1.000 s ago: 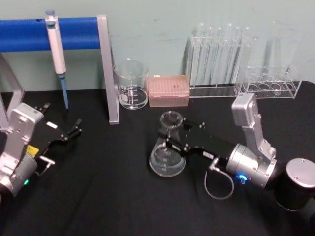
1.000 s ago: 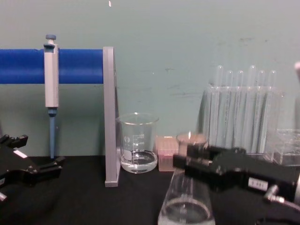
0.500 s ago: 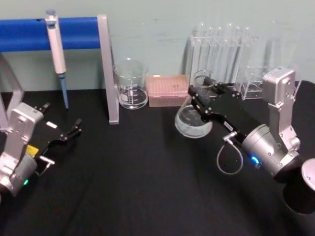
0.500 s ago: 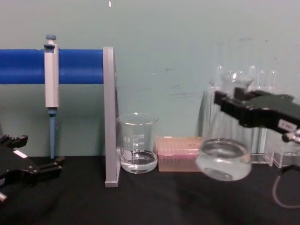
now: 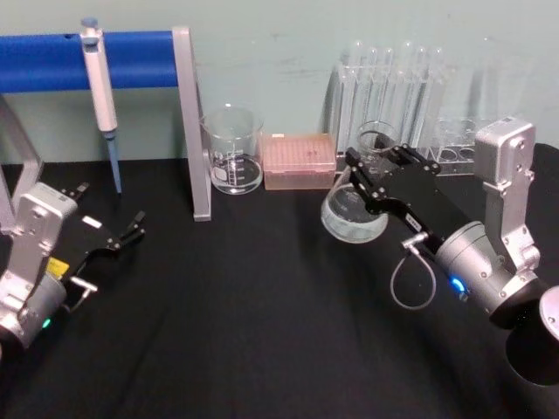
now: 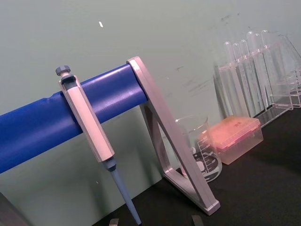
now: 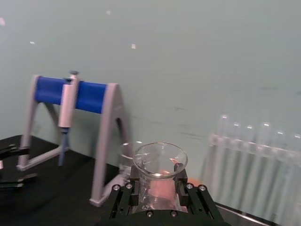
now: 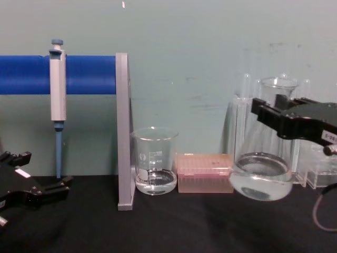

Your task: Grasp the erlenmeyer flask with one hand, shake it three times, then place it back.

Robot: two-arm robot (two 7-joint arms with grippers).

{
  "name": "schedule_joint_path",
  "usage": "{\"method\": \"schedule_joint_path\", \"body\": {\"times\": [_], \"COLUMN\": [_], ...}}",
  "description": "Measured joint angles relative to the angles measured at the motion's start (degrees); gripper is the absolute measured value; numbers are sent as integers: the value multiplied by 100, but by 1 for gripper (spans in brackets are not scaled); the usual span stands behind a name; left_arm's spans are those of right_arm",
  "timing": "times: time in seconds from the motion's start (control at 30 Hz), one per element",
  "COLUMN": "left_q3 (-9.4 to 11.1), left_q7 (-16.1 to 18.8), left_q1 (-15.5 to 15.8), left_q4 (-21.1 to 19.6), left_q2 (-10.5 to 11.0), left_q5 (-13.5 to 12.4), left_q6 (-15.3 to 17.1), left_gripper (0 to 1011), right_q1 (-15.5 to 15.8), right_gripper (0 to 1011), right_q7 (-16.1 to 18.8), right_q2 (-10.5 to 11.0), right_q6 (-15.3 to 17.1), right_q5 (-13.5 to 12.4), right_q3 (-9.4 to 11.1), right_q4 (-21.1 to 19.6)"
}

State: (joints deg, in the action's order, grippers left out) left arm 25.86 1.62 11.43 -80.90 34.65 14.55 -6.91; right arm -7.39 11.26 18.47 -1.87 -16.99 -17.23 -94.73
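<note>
A pale green wall (image 8: 200, 47) rises behind the black surface (image 5: 236, 332). A blue-barred stand (image 5: 140, 48) and a rack of test tubes (image 5: 389, 100) stand along the surface's far edge. In front of the rack, the right hand (image 5: 377, 164) is clamped on the neck of the erlenmeyer flask (image 5: 354, 214), holding it tilted and clear of the surface. The left hand (image 5: 112, 214) rests by the left edge, fingers spread. A beaker (image 5: 232, 150) and a pink box (image 5: 300, 161) sit between stand and rack. A pipette (image 5: 99, 87) hangs on the stand.
</note>
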Motion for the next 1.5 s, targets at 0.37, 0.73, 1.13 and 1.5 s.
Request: {"method": "schedule_joint_path", "body": {"times": [0.37,0.73,1.13,1.5], "left_q3": [0,0,0,0], "left_q7": [0,0,0,0], "left_q1": [0,0,0,0], "left_q4": [0,0,0,0], "left_q2": [0,0,0,0], "left_q5": [0,0,0,0], "left_q6": [0,0,0,0], "left_gripper": [1001,1001,1001,1001], "right_q1": [-333,-611,-386,182], "right_gripper": [449,449,449,449], "right_q7": [1650,2265,1229,316], "right_q2": [133,222,416,536], "right_q6": [-231,-280,-353,-133], "right_q5": [-517,-755,-608,-280], "right_q3": [-496,-1052,-432,420], "right_q4": [174,303,249,-94]}}
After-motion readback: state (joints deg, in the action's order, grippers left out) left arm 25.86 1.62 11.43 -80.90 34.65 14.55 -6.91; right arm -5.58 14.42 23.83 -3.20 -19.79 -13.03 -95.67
